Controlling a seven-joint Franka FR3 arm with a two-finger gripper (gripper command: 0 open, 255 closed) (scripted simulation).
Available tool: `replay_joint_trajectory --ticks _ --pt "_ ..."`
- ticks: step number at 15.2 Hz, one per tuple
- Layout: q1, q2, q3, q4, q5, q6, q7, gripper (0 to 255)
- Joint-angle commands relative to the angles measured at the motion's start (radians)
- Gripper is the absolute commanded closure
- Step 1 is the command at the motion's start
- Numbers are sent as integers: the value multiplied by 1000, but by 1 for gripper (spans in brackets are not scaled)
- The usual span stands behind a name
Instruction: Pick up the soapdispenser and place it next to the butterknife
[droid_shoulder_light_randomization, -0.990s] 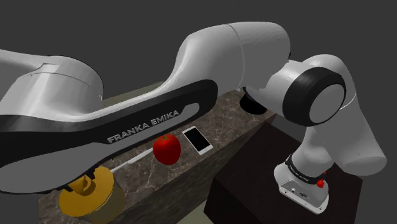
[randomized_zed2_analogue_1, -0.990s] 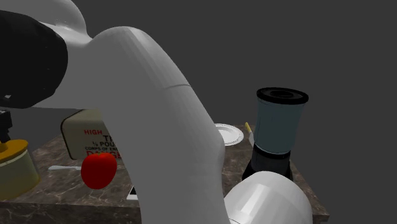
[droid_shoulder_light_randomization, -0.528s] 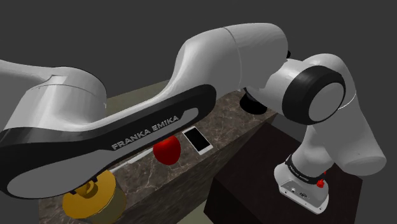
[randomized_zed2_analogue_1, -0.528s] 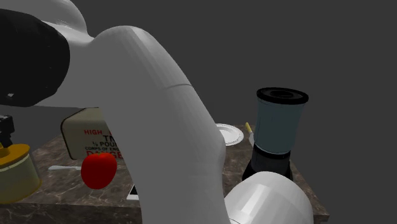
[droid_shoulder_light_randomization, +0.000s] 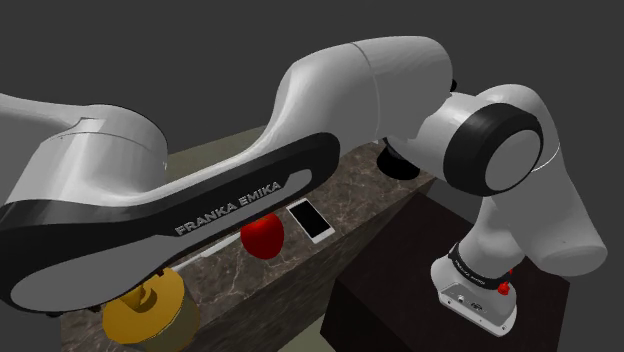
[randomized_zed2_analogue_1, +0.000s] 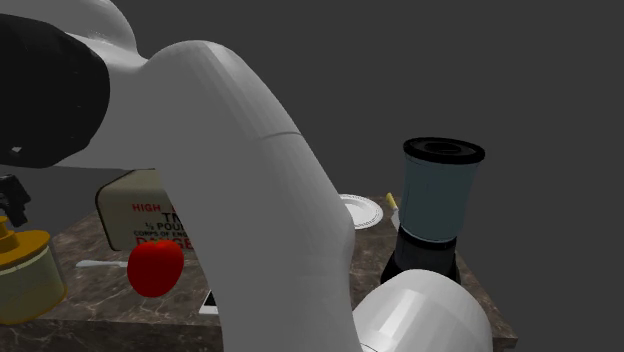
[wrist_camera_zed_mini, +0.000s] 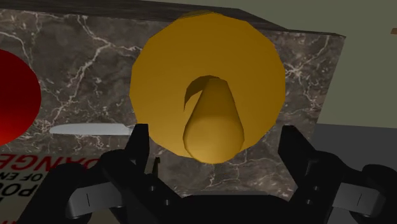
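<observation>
At 8 o'clock from the apple (droid_shoulder_light_randomization: 262, 236), shoulder view: pincer (wrist_camera_zed_mini: 215, 130) hangs wide open over soap dispenser (droid_shoulder_light_randomization: 150, 318). Body looks nearly opening-wide; fingertips (wrist_camera_zed_mini: 141, 137) could catch its rim, tip it.

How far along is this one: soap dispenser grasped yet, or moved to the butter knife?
Done: the open gripper sits over the yellow soap dispenser, fingers either side of its pump. In hand: backing away from the dispenser, just set down. Left: only draw the gripper clear; it already stands beside the butter knife.

Yellow soap dispenser (wrist_camera_zed_mini: 210, 95), white-veined brown counter (wrist_camera_zed_mini: 83, 70)
</observation>
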Motion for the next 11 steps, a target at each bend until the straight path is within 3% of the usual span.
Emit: replay_joint_trajectory --ticks 1,4,11 --pt "8 1 0 36 1 -34 -5 0" --pt "41 22 -3 173 0 -142 -20 0" --pt "41 22 -3 173 0 -143 -21 0"
